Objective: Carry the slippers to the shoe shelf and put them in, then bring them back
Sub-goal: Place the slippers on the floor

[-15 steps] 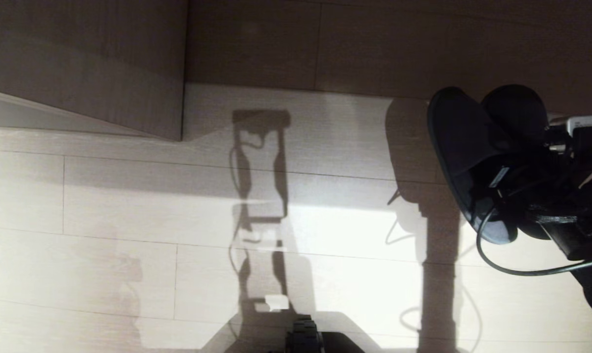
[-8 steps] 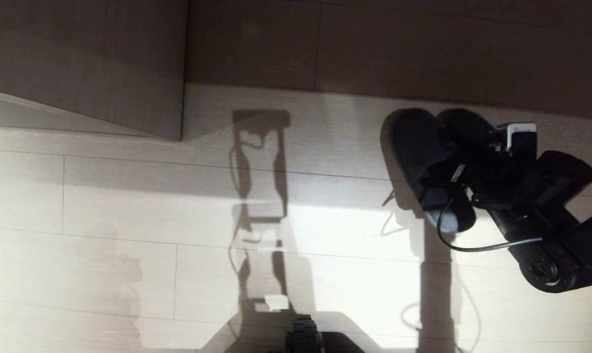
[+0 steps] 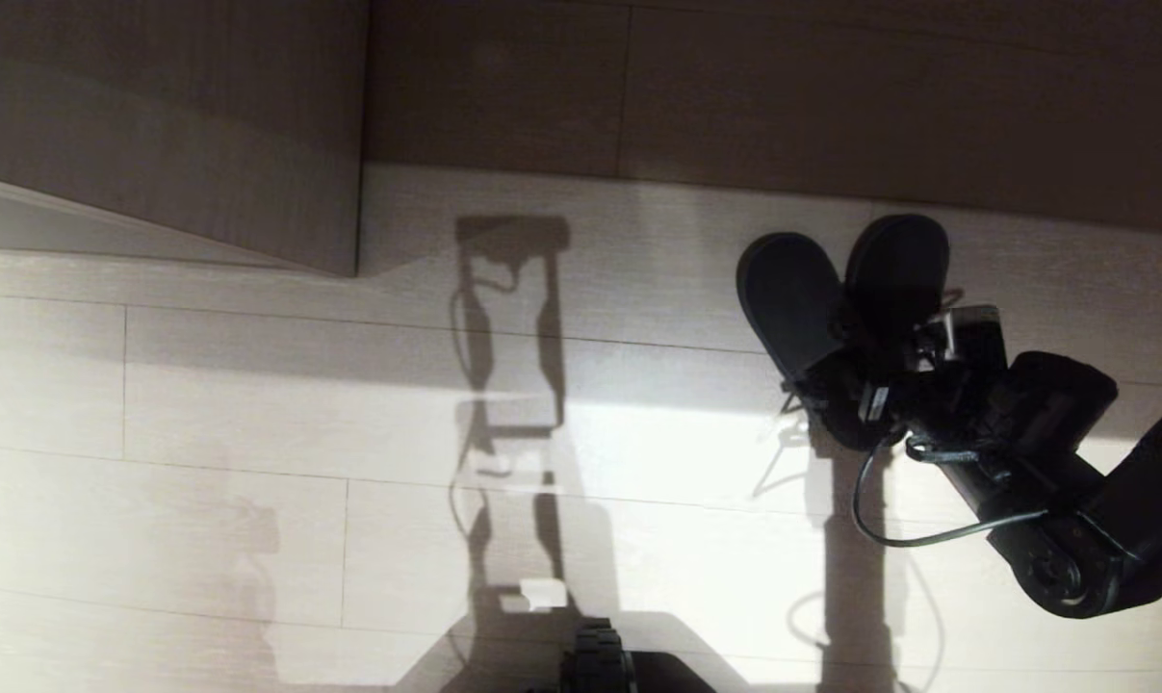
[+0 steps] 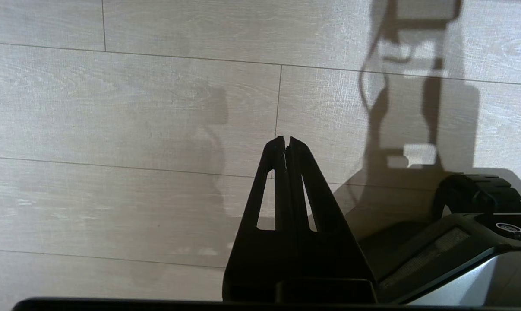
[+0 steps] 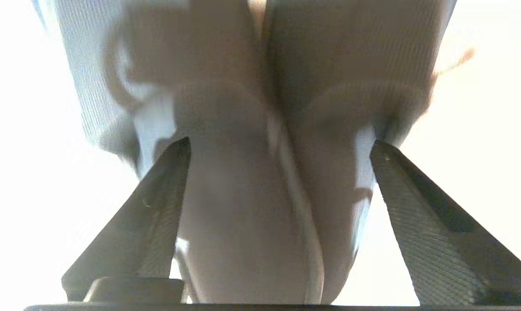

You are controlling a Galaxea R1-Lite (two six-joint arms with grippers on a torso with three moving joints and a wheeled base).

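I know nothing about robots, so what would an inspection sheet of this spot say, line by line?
Surface: pale wood-plank floor, sunlit, crossed by shadows.
Job's things: slippers, dark pair side by side on the floor.
Clutter: nothing seen.
Grippers: right gripper at the slippers' near ends, fingers spread on either side of the pair; left gripper shut, over bare floor.
Cables: black cable looping off the right arm.
Surroundings: wood-grain panels along the far edge; the robot's base at the near edge.
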